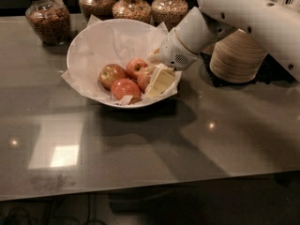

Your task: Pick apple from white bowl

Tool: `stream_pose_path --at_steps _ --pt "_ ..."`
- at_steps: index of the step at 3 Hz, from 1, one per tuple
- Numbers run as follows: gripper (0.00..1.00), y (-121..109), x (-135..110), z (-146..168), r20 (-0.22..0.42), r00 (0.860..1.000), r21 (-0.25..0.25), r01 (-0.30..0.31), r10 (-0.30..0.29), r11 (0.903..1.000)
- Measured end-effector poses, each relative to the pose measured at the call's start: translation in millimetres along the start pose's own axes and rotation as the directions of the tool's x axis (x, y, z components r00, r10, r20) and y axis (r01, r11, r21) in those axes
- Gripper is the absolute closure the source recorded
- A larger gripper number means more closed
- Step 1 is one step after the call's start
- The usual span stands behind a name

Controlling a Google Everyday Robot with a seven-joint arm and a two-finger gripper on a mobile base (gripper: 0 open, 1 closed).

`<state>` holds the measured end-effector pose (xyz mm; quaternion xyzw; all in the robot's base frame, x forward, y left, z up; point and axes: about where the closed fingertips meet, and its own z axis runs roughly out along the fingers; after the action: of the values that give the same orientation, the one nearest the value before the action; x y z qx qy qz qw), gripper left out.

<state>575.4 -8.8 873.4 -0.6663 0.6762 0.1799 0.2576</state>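
So the white bowl (93, 41) sits on the bench (140, 153), lined with crinkled white paper, four apples huddled in its lower half. The apple (144, 78) – the dull orange-red one – is on the right of that huddle, partly hidden, still inside the bowl.

The gripper (158, 81) is down in the bowl's right side, right up against that apple, its cream-coloured end dipping toward the bowl's near rim. The jaws are spread, but can't tell whether they're pinching anything – the view just doesn't show it.

The other apples in the bowl:
- a yellow-green patched apple (111, 74) on the left
- a red apple (125, 89) nearest the front rim
- a smaller apple (136, 66) behind

Behind the bowl stand glass jars (132, 6) of brown stuff. Right of the bowl there's a stack of paper bowls (236, 55), and the white arm (243, 13) reaches in over it.
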Motion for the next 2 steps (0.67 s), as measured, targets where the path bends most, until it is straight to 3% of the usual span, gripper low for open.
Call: stream_pose_path --at_steps 2 --pt "0.24 -4.5 10.4 9.5 -0.024 0.999 -0.007 -0.022 0.022 0.9997"
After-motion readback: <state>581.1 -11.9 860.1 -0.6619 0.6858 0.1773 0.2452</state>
